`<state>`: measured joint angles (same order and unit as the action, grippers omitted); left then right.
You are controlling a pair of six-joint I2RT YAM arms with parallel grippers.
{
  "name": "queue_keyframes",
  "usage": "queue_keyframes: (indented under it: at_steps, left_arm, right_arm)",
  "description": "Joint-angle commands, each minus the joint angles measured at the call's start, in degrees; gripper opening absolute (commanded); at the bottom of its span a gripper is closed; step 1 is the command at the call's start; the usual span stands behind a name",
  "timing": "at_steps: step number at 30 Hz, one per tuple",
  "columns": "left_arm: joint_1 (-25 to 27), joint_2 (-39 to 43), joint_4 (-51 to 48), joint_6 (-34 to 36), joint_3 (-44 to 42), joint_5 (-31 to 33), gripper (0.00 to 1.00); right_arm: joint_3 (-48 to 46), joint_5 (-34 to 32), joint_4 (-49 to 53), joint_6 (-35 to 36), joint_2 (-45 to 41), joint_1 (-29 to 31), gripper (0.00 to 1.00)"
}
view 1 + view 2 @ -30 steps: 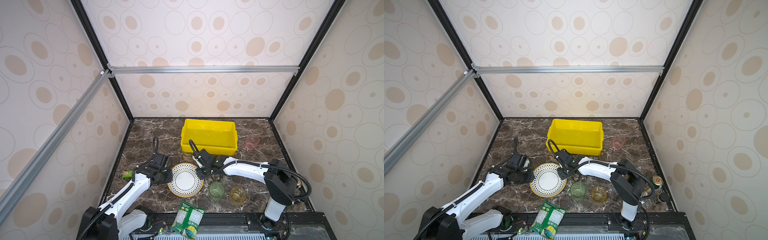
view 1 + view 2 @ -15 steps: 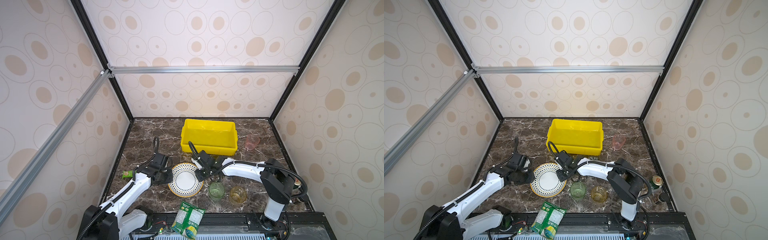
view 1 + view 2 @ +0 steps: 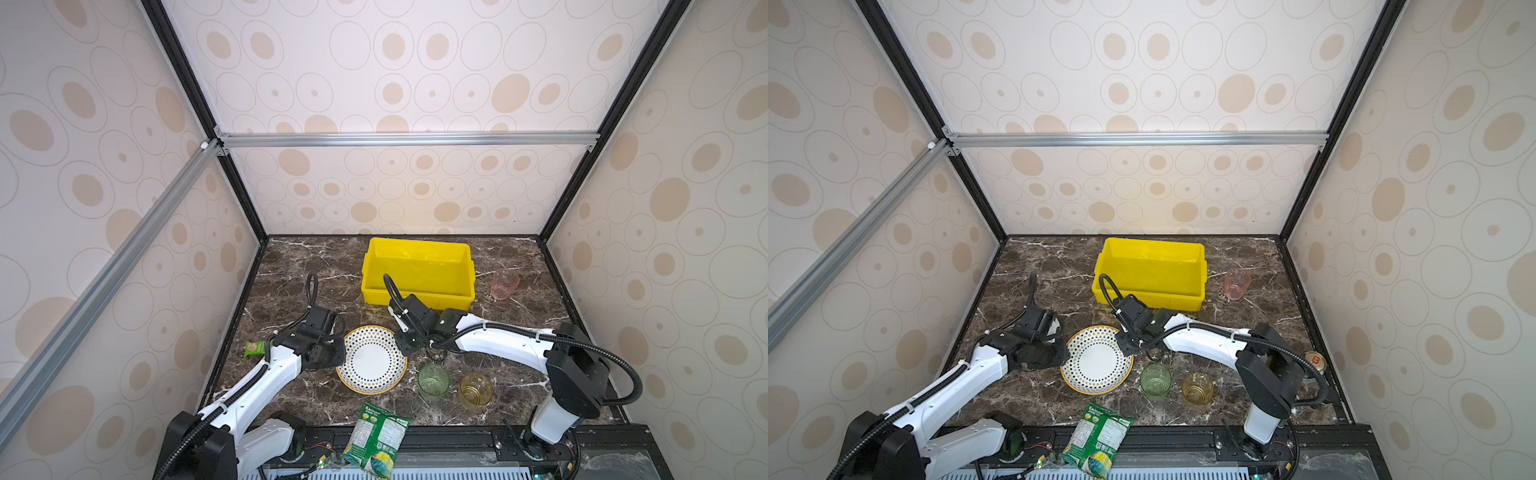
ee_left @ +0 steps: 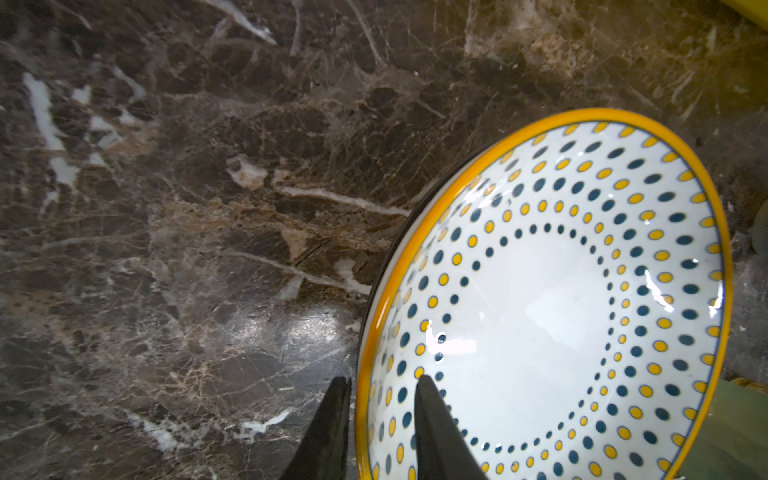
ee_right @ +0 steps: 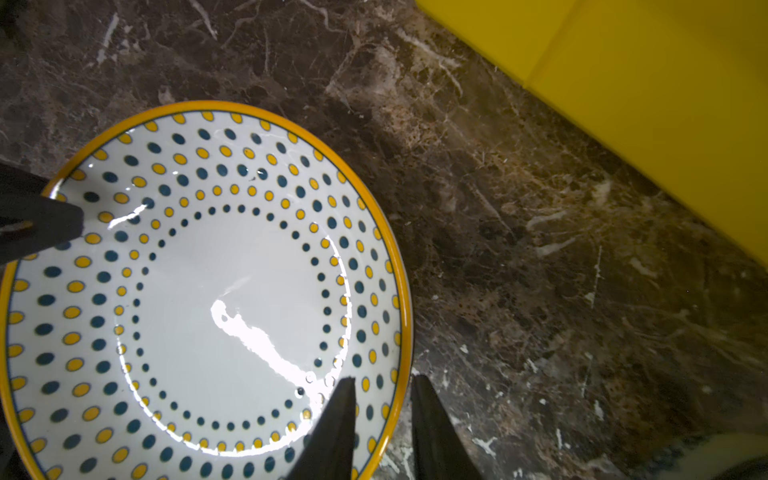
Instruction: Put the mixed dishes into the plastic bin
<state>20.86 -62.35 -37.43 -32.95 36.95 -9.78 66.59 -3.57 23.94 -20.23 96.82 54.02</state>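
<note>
In both top views the dotted plate (image 3: 372, 361) lies on the marble desk (image 3: 291, 286), in front of the yellow bin (image 3: 415, 297) and apart from it. The left gripper (image 3: 340, 356) meets the plate's left rim and the right gripper (image 3: 405, 347) its right rim.

In the left wrist view, the left gripper (image 4: 382, 380) stands slightly parted astride the rim; whether it pinches cannot be told.

In the right wrist view, the right gripper (image 5: 382, 380) straddles the rim with gaps either side, gripping nothing.
</note>
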Motion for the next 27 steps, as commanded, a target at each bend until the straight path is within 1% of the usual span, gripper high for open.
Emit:
queue_keyframes:
  at_steps: [1, 5, 12, 15, 27]
  left_arm:
    - [-0.4, 1.0, -1.0, 0.3, 1.2, 0.6, 0.28]
    - [-0.4, 1.0, -0.9, 0.3, 1.1, 0.6, 0.28]
    - [-0.4, 1.1, -1.0, 0.3, 1.0, 0.6, 0.29]
    - [-0.3, 1.0, -0.9, 0.3, 1.0, 0.5, 0.29]
    - [-0.3, 0.0, -1.2, 0.2, 1.1, -0.2, 0.30]
  right_arm:
    - [0.3, -2.7, 2.2, 0.4, 1.6, 0.4, 0.27]
    - [0.5, -2.0, 1.4, 0.3, 2.7, 0.4, 0.25]
    - [0.4, -0.9, 0.6, 0.2, 4.3, 0.4, 0.14]
    - [0.2, -0.1, 0.2, -0.1, 4.6, 0.3, 0.11]
    - [-1.0, 4.2, -1.8, -0.7, 5.7, 0.2, 0.08]
